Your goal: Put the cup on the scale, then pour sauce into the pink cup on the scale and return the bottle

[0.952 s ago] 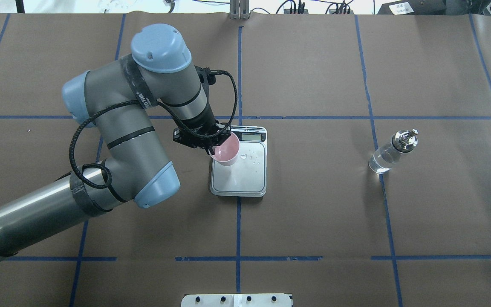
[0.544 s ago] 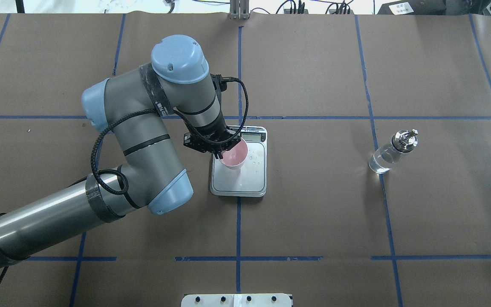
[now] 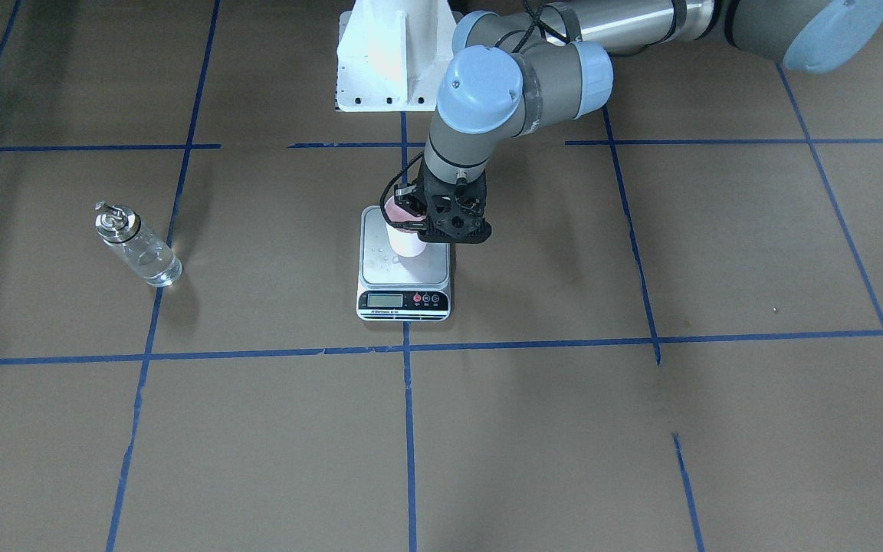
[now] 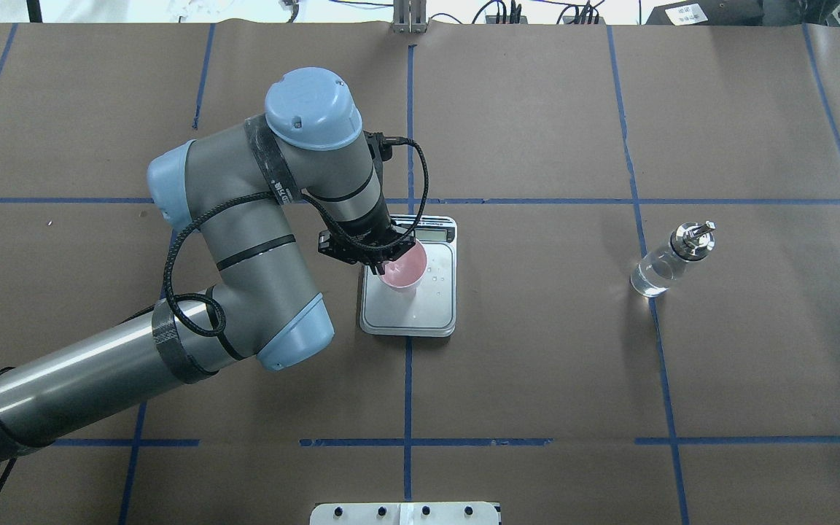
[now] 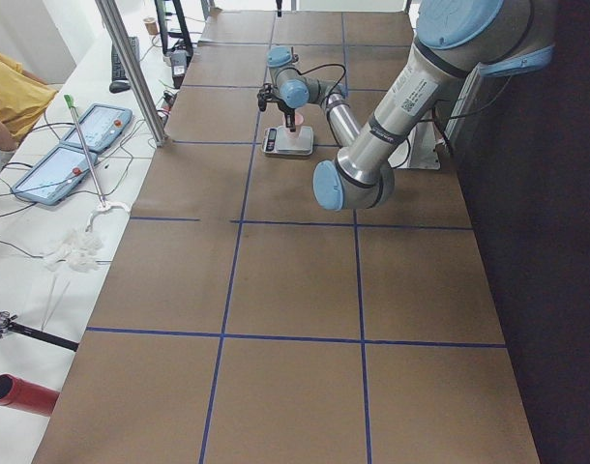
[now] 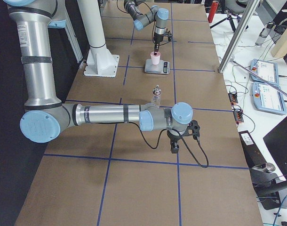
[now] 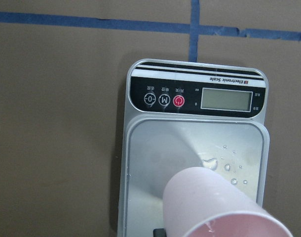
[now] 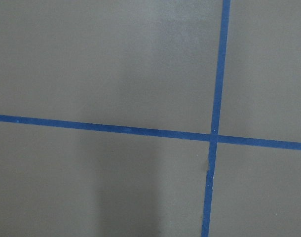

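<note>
1. A brown table [image 4: 537, 364] crossed by blue tape lines [image 4: 407, 394] fills the overhead view. There is wide bare room on every side of the items, and all of them sit well away from the table edges.
2. The left arm [image 4: 245, 240] comes in from the lower left of the overhead view. It bends sharply at the elbow and points its wrist straight down over the scale.
3. The right arm [image 6: 106, 115] shows clearly only in the exterior right view, where it is stretched low along the table. Its wrist camera sees only bare table and a tape crossing.
4. The scale [image 4: 420, 313] sits at the table's middle, astride a tape line. Its display [image 3: 385, 300] is on the side away from the robot.
5. The bottle [image 4: 657, 270] stands upright, well apart from the scale on the robot's right, with open table between them. The clear sauce [image 4: 650, 281] fills its lower part.
6. The cup [image 4: 403, 268] is upright over the robot's-left part of the scale's platform. No view shows whether its base touches the platform.
7. The left gripper [image 4: 380, 259] is clenched on the cup's rim, on the side nearer the arm.
8. The right gripper [image 6: 174, 146] points down at the table. Whether it is released or clenched cannot be told.
9. Only the left wrist view shows clearly the water droplets [image 7: 224, 165] on the platform beside the cup.
</note>
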You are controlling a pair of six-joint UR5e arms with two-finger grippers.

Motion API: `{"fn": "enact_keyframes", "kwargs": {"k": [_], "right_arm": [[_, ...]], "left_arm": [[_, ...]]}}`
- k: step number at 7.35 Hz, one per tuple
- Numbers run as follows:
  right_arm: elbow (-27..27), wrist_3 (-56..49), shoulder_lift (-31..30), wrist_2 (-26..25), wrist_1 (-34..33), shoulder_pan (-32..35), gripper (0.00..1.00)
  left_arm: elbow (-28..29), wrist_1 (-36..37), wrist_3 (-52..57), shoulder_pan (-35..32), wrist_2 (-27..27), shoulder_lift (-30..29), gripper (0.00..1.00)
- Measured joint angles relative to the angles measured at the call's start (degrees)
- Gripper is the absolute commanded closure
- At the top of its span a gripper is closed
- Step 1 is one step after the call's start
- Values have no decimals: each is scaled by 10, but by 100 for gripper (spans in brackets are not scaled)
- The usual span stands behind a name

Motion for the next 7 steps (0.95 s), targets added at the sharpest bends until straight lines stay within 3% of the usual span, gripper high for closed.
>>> {"fn": "enact_keyframes", "kwargs": {"k": [2, 3, 4, 7], "right_arm": [[-1, 0, 0, 0, 0, 0, 0], [-2, 0, 0, 0, 0, 0, 0], [-2, 0, 0, 0, 0, 0, 0], [-4, -1, 0, -2, 24, -1, 0]], "left_arm": [[3, -6, 0, 1, 0, 1, 86], [6, -13, 0, 1, 0, 1, 66], [10, -19, 0, 2, 0, 1, 53], [10, -24, 1, 3, 0, 1, 50]]}}
